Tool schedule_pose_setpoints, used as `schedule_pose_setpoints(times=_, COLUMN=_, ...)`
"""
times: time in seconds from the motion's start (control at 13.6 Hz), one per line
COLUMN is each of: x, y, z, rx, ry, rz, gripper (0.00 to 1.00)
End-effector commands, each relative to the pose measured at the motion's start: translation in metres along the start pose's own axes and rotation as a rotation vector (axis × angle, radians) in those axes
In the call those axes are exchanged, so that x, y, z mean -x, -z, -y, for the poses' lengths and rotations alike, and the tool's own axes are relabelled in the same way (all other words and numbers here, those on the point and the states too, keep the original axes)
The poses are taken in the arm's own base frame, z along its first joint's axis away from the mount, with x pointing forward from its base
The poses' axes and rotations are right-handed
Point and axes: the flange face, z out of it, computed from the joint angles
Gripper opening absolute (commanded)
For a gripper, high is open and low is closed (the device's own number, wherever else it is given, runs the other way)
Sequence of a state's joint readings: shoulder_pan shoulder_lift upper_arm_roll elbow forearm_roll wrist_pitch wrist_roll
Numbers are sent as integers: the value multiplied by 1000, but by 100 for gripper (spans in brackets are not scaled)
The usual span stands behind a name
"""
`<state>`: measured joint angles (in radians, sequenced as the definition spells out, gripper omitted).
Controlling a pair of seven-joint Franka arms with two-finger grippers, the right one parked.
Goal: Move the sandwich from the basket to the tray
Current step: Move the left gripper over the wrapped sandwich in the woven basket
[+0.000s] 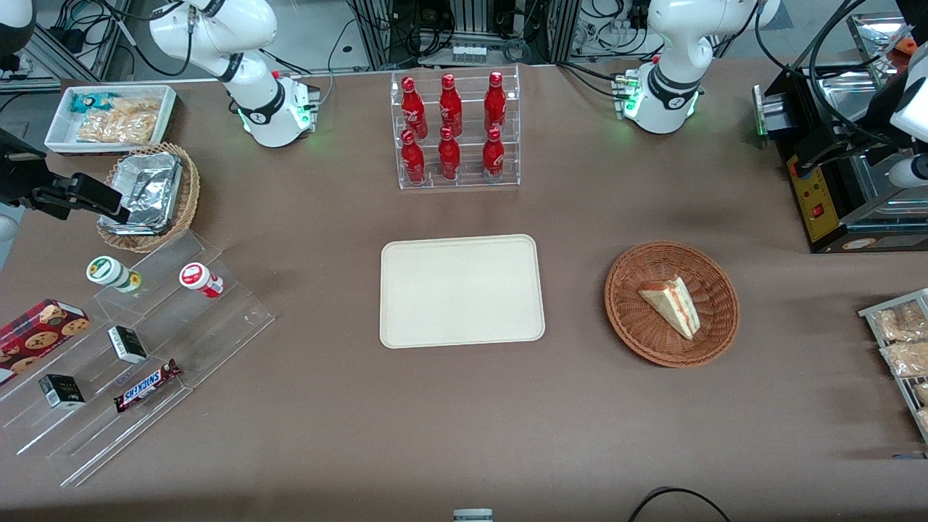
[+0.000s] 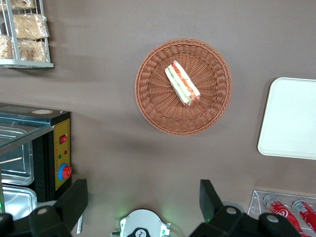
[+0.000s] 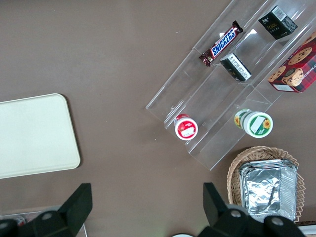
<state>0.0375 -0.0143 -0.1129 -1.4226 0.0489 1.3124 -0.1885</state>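
Sandwich (image 1: 671, 305) (image 2: 182, 83) standing on its crust edge in the reddish-brown basket (image 1: 672, 303) (image 2: 183, 87), cut edge with red and yellowish layers facing up in the wrist view, wedge tip pointing toward the front camera. Basket resting on the brown table (image 1: 464, 420), toward the working arm's end, well apart from the cream tray (image 1: 462, 290) (image 2: 290, 118) at the table's middle. Tray bare, flat.

Left gripper (image 2: 143, 197) raised well above the table, looking down on basket and sandwich, holding nothing; 2 dark fingers (image 2: 74, 200) spread wide apart, with the arm's white base showing between them. Touching neither basket nor sandwich.

Farther from the front camera than the tray: clear rack with 6 red bottles (image 1: 453, 130). Toward the working arm's end: black appliance (image 1: 834, 167) with a yellow panel, and a wire shelf of snack packets (image 1: 902, 348) nearer the camera. Toward the parked arm's end: tan wicker basket holding a foil container (image 1: 145, 190), white bin of snacks (image 1: 112, 117), clear stepped display (image 1: 138, 348) with a Snickers bar (image 1: 147, 385), 2 small cups, dark boxes and a cookie box.
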Motion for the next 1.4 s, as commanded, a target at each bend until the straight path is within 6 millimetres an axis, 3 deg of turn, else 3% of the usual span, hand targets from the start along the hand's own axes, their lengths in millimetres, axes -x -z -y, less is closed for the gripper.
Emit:
schedule_pose_setpoints(times=0.0, x=9, y=3, z=9, rx=9, ry=1, rz=13, gripper=100)
schedule_pose_setpoints(times=0.22, x=-5, y=-16, z=6, rx=-3, ry=5, rz=43, gripper=100)
schedule_pose_setpoints(times=0.44, x=-45, y=-87, z=-10, rx=-18, ry=15, rz=120, gripper=100)
schedule_pose_setpoints(times=0.59, x=-56, y=-125, z=-38, rx=-22, ry=54, rz=101, gripper=100)
schedule_pose_setpoints(times=0.81, x=-59, y=-188, z=-75, rx=-24, ry=144, rz=63, gripper=100)
schedule_pose_setpoints(times=1.03, x=-53, y=-238, z=-83, rx=-12, ry=369, rz=32, gripper=100)
schedule_pose_setpoints(times=1.1, x=-49, y=-257, z=-93, rx=2, ry=413, rz=5, gripper=100)
schedule_pose_setpoints(times=1.32, x=-46, y=-305, z=-100, rx=54, ry=499, rz=-63, gripper=100)
